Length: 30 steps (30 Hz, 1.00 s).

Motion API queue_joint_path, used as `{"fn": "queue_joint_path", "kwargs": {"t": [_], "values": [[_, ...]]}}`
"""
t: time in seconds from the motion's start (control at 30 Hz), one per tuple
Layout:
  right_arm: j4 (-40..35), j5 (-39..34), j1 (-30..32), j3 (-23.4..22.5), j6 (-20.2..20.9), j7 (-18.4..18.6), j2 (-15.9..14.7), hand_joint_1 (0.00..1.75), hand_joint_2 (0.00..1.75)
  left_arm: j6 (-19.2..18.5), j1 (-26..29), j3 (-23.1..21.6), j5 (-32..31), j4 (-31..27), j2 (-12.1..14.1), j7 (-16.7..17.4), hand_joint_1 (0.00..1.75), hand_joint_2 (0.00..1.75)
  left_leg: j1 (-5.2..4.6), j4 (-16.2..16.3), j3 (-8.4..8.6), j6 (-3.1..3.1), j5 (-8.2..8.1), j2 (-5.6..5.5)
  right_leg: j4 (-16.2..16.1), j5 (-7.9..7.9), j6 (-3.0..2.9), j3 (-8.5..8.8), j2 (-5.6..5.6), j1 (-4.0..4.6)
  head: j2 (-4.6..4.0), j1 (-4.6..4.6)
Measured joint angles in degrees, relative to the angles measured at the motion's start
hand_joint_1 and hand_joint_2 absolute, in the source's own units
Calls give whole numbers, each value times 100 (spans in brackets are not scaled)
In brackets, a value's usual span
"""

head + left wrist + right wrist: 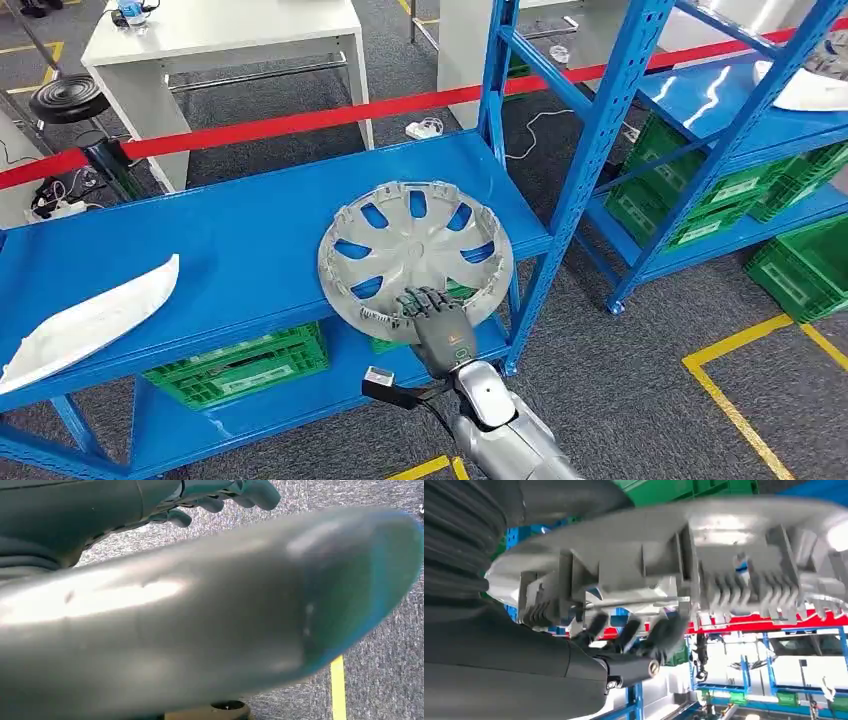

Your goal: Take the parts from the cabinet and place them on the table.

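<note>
Honestly, the right hand only grips the near rim of the round grey plastic wheel cover overhanging the blue metal shelf; it could tilt and slip out.

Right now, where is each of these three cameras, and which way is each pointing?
Head view: high on the body, looking down at the blue shelf and wheel cover; right hand grips its rim.
Left wrist view: behind the left hand, facing grey carpet past a blurred silver surface.
Right wrist view: behind the right hand, beside the cover's ribbed rim.
Head and right wrist views share the cover.
</note>
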Motion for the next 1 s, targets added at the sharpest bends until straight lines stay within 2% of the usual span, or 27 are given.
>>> {"fn": "queue_joint_path", "kwargs": {"t": [0.4,0.5,0.67,0.8,1.0], "values": [[-122,232,10,0,28,90,-37,175,175,144,1,26,135,0,0,-11,0,0,0,0,0,0,0,0,0,0,0,0,0,0,0,0],[-175,249,12,0,37,96,-57,175,175,212,0,66,179,-2,0,-85,0,0,0,0,1,0,0,0,0,0,0,0,0,0,0,0],[-188,308,14,7,13,103,-94,175,175,455,-1,103,251,-2,0,-433,0,0,0,0,1,0,0,0,0,0,0,0,0,0,2,0],[-188,315,13,127,-92,225,-168,175,175,636,-4,188,326,-2,0,-592,0,0,0,0,1,0,0,1,0,0,0,0,0,0,0,0],[-188,311,-8,404,-216,393,-321,175,175,671,-16,238,321,-4,7,-522,0,0,0,0,0,0,0,0,0,0,0,0,0,0,0,0]]}}
